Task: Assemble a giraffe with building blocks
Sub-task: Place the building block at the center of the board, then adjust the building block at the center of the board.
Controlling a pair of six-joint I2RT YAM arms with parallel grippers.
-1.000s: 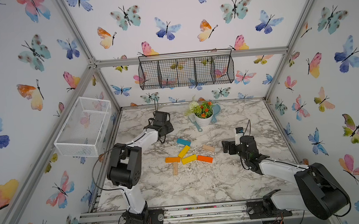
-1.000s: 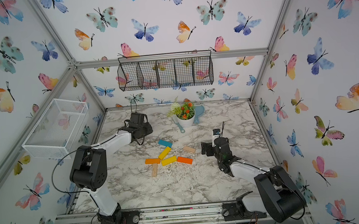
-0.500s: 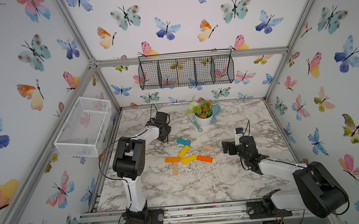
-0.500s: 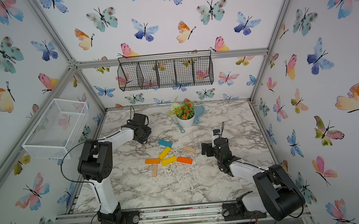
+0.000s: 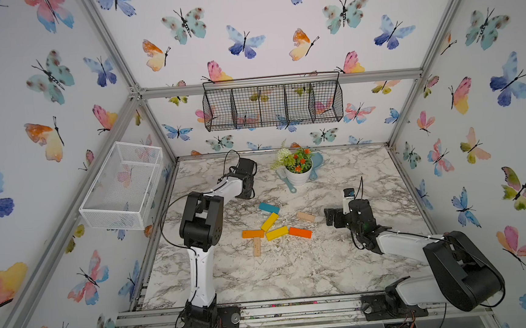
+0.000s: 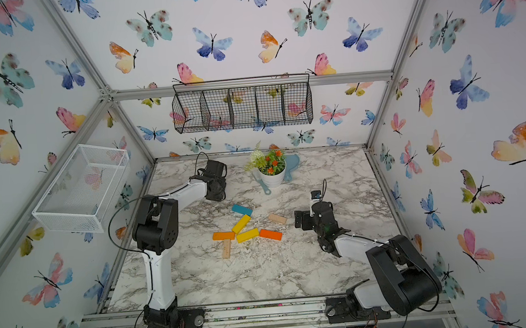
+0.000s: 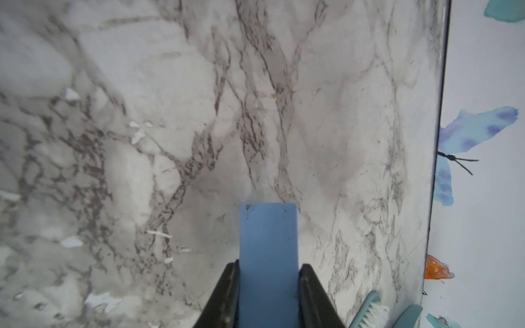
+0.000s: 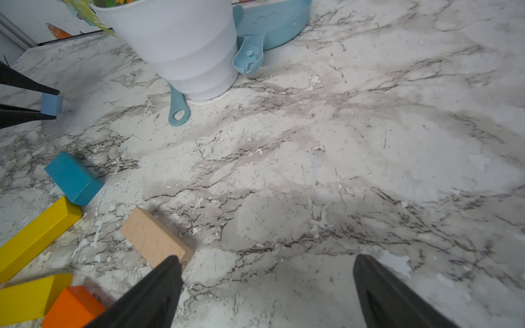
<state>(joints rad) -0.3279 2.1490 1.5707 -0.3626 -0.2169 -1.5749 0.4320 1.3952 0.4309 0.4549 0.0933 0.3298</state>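
Observation:
My left gripper is shut on the light-blue block, held just above the marble near the back. The left wrist view shows that block between its fingers. Mid-table the giraffe's blocks lie flat: a teal one, a slanted yellow, then a row of orange, yellow and orange, with a plain wood bar below. Another wood block lies apart at the right. My right gripper stands open beside it, holding nothing.
A white flower pot stands at the back, with a teal brush and a blue scoop against it. A white wire basket hangs on the left wall and a black one on the back wall.
My left arm has lowered its elbow and carried the gripper a little further back and to the right. The right arm has shifted slightly; the blocks on the table have not moved.

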